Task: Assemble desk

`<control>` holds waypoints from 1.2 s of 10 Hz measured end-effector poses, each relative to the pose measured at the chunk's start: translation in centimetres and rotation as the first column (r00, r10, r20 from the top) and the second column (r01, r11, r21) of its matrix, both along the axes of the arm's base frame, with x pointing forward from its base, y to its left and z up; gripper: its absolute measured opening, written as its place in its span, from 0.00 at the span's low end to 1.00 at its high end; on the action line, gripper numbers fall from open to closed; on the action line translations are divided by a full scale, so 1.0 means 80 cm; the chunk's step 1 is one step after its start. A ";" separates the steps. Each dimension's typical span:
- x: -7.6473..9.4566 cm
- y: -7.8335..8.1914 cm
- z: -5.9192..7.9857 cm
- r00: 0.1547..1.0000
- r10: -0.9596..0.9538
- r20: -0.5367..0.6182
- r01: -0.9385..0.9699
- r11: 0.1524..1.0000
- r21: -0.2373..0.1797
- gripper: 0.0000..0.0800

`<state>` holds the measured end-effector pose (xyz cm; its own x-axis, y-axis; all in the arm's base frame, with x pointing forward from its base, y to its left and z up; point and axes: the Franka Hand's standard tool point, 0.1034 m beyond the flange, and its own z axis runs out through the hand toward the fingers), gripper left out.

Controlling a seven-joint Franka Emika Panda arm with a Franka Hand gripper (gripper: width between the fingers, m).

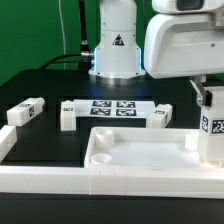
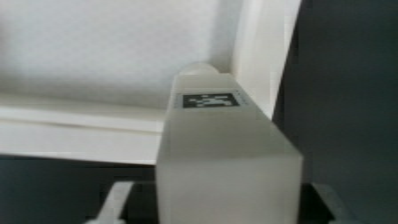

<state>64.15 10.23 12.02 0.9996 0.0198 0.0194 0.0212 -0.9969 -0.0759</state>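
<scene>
Gripper (image 1: 210,105) clenched on leg (image 1: 212,140), upright, tag (image 1: 216,126) facing out, at tabletop (image 1: 140,158) corner on exterior view's right. Cannot tell whether leg touching tabletop. In wrist view, tabletop rim behind leg tip. Beyond tabletop on table (image 1: 50,138): three loose legs (image 1: 25,112) (image 1: 68,115) (image 1: 162,117), marker board (image 1: 112,108) between two of them.

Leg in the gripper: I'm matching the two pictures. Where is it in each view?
Exterior view: leg at the exterior view's right edge, upright.
Wrist view: leg fills the middle, tag facing the camera.
Shared landmark: the tabletop rim beside the leg.
</scene>
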 end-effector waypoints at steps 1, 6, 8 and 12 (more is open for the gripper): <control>0.001 -0.002 0.000 0.996 -0.089 -0.007 0.089 0.996 0.015 0.36; 0.002 -0.008 -0.002 0.792 -0.605 -0.082 0.608 0.794 0.015 0.36; 0.001 -0.008 -0.002 0.653 -0.750 -0.101 0.754 0.657 0.000 0.36; 0.001 -0.006 -0.003 0.554 -0.824 -0.117 0.829 0.559 -0.006 0.52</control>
<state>64.22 9.78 11.78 0.5720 -0.8144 -0.0981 -0.8203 -0.5674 -0.0722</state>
